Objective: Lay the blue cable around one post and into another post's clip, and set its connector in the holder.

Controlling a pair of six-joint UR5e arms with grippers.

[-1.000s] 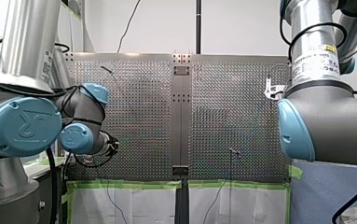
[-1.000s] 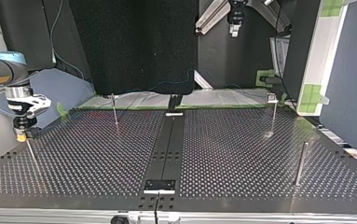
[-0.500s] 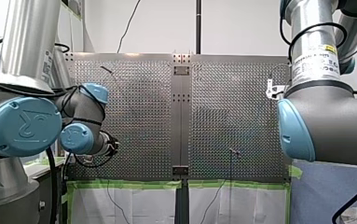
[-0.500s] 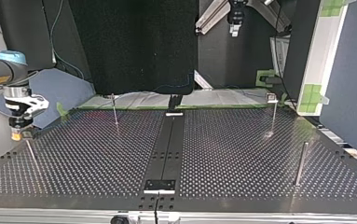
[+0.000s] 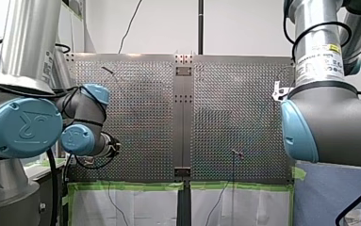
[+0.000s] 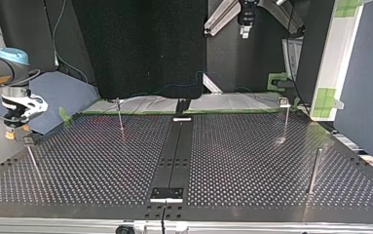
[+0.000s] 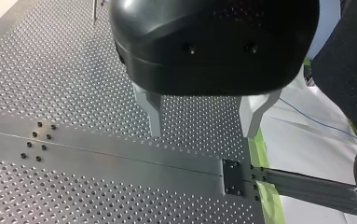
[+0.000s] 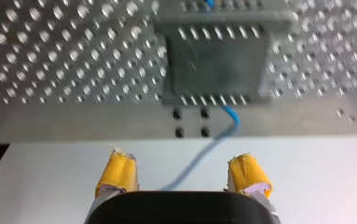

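Spread wide, empty at right fingers (image 8: 119, 171), blue cable (image 8: 228, 116) loose between; same at left fingers (image 7: 154, 112) above counter (image 7: 50, 93).

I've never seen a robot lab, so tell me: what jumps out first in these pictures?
Two big grey arms with blue joint caps, my left arm and my right arm, frame the shiny perforated table in the front view. In the right wrist view, my right gripper holds its yellow pads open over the thin blue cable, which leads to a dark plate.
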